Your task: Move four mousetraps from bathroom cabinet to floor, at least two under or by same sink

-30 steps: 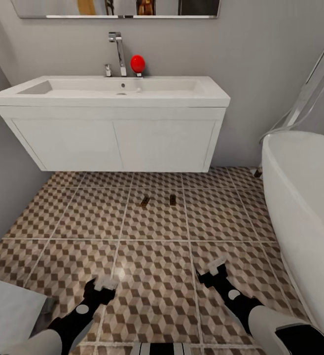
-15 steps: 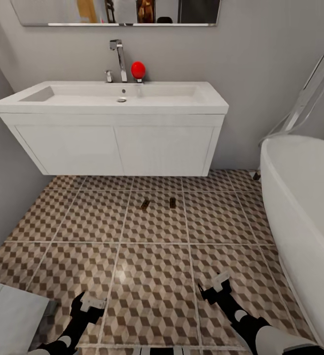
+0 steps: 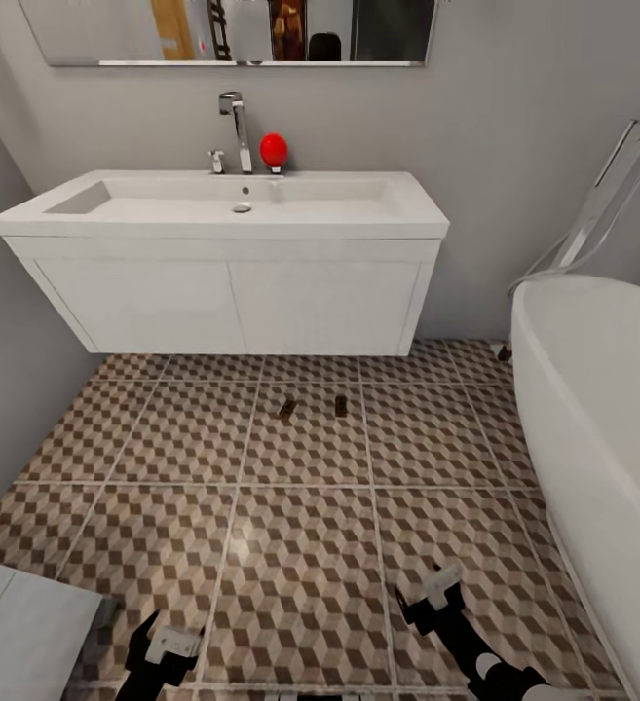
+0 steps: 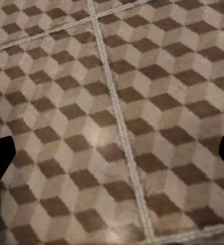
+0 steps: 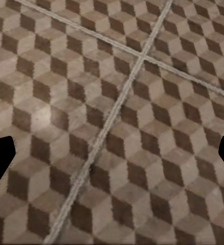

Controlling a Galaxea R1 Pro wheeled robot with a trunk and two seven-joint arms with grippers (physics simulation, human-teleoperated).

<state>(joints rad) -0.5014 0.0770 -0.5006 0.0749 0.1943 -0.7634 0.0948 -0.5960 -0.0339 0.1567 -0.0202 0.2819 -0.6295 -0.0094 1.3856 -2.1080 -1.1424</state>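
Observation:
Two mousetraps lie on the bathroom floor (image 3: pixel 300 545) just in front of the sink's white vanity (image 3: pixel 232 302): one (image 3: pixel 286 409) slightly askew, the other (image 3: pixel 340 405) a little to its right. The sink (image 3: pixel 164 206) with its chrome tap hangs on the back wall. My left gripper (image 3: pixel 171 638) and right gripper (image 3: pixel 432 589) hover low over the tiles at the near edge, well short of the traps. Both are open, with only cube-pattern tiles between the spread fingers of the left (image 4: pixel 112 158) and of the right (image 5: pixel 112 158). The cabinet is in view.
A rounded white bathtub (image 3: pixel 602 419) takes up the right side, with a chrome rack behind it. A pale flat surface (image 3: pixel 18 623) juts in at the near left. A red object (image 3: pixel 274 149) stands by the tap. A grey wall closes the left side.
The whole picture has shifted down and the sink looks farther off, so the camera has moved. Both arms have drawn back toward the near edge. The two mousetraps lie as before.

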